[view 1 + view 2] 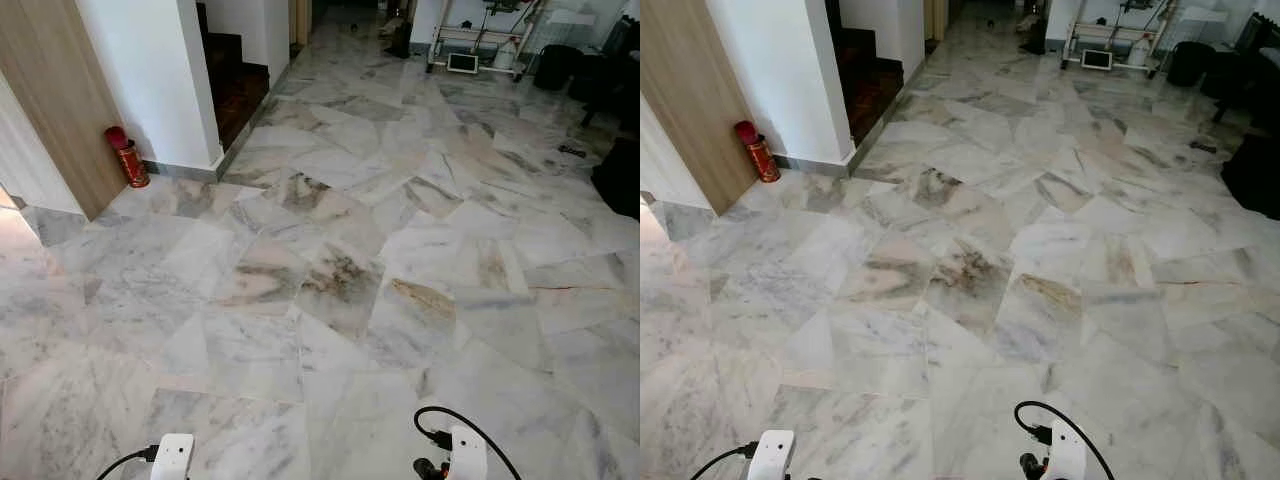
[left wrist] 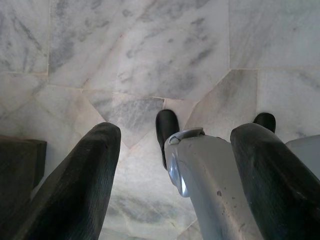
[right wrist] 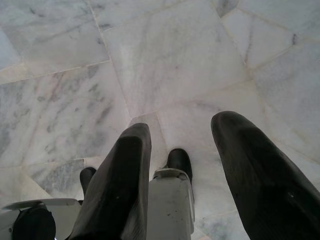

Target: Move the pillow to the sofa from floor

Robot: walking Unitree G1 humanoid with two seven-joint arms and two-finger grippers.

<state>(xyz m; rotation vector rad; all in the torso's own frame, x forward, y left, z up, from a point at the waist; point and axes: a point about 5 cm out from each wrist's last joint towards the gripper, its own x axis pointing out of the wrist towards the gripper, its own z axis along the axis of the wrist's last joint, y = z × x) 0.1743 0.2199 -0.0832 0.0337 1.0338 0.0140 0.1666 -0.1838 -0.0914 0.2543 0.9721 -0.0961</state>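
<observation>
Marble floor (image 1: 340, 270), pale grey with brown veining, spreads across the whole room ahead of me. Red fire extinguisher (image 1: 127, 157) stands upright against the white wall (image 1: 150, 70), beside a wooden panel (image 1: 50, 100). Dark stairs (image 1: 235, 85) rise behind that wall. White rack (image 1: 470, 45) and dark bags (image 1: 560, 65) sit far off at the back. Left gripper (image 2: 175, 165) hangs low over the floor, jaws spread wide, holding nothing. Right gripper (image 3: 182, 170) likewise, jaws wide apart and empty. I cannot tell where the pillow or the sofa lies from here.
</observation>
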